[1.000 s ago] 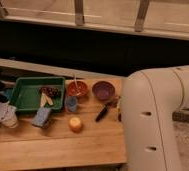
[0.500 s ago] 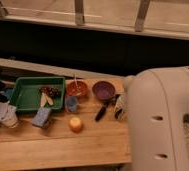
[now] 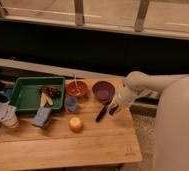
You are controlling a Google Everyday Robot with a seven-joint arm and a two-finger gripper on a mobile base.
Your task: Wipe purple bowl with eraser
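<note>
The robot's broad white arm is filling the near right corner of the view and is reaching leftward over the right edge of the wooden surface. On the near part of the surface, a small orange ball is sitting alone. To its left, a blue sponge block is lying just in front of the green tray. A crumpled white item is resting at the surface's left edge.

Right of the ball, a slim black stick-like tool is lying at a slant. The pincer is hanging low just beside the tool's right side, in front of the purple bowl. Its fingers are pressed together. Whether they are pinching anything cannot be told, but they are not touching the tool.

A little farther back, a small blue cup is standing beside the tray's right front corner. Inside the tray, a dark cluster and a pale yellowish piece are lying toward its right side.

At the far side of the surface, the orange-red bowl is sitting just right of the tray, with a thin pale stick leaning out of it. The purple bowl is standing upright just to the right of that bowl, near the surface's far right corner.

Beyond the surface, a dark wall is running across, with railing posts above it.
</note>
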